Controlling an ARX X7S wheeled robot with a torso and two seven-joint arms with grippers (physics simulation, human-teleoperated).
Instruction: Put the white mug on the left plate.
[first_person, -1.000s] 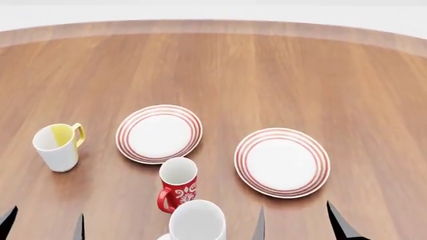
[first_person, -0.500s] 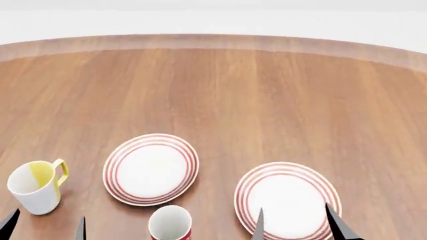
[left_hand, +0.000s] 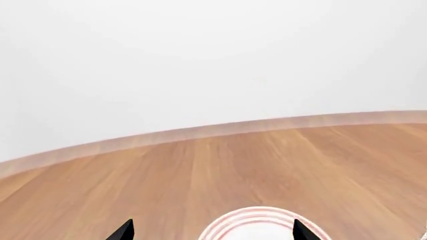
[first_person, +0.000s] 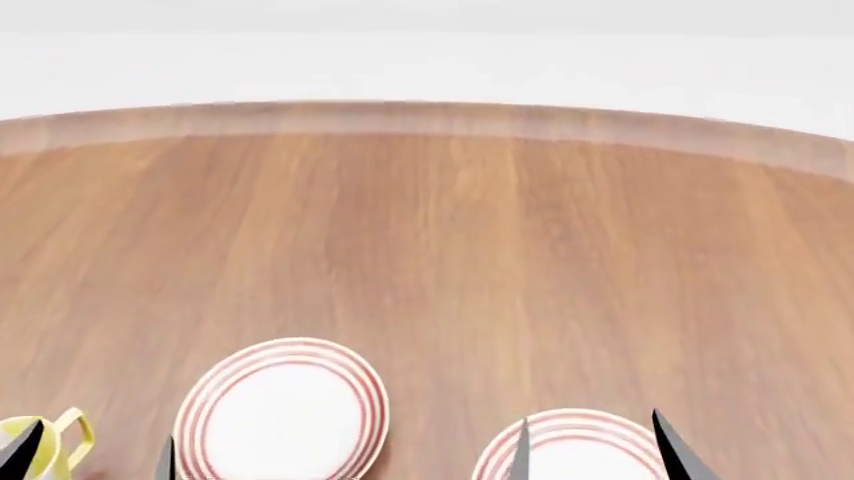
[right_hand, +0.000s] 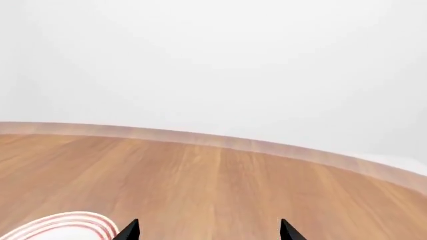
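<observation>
**Empty grippers hang at frame's edge; white mug out of sight**

Only the black, pointed fingertips of either gripper show. In the head view, the left gripper (first_person: 91, 455) puts up two dark tips at the lower left corner and the right gripper (first_person: 594, 448) two more at lower right, each pair set well apart with nothing between them; the palms and arms are cut off below the frame. The wrist views agree: the left gripper (left_hand: 211, 230) and the right gripper (right_hand: 208, 230) each show two sharp tips spread wide at the bottom edge, gripping nothing.

Between the two grippers in the head view lies the left plate (first_person: 283, 418), a round, flat white disc ringed in thin red concentric bands, its lowest part cropped by the frame. The second plate (first_person: 577, 450), of the same pattern, sits low right, mostly cut off and partly behind the right fingertips. One plate's rim (left_hand: 257, 226) arcs at the bottom of the left wrist view; a ringed sliver (right_hand: 63, 226) shows at the lower left of the right wrist view.

At the far lower left of the head view, a yellow handle (first_person: 70, 438) and part of the white and yellow body are all that show of a mug, behind a left fingertip.

The white mug appears in no view, so its place cannot be told.

The wooden table (first_person: 454, 250) has warm brown grain and a paler curved edge against a blank white backdrop.
</observation>
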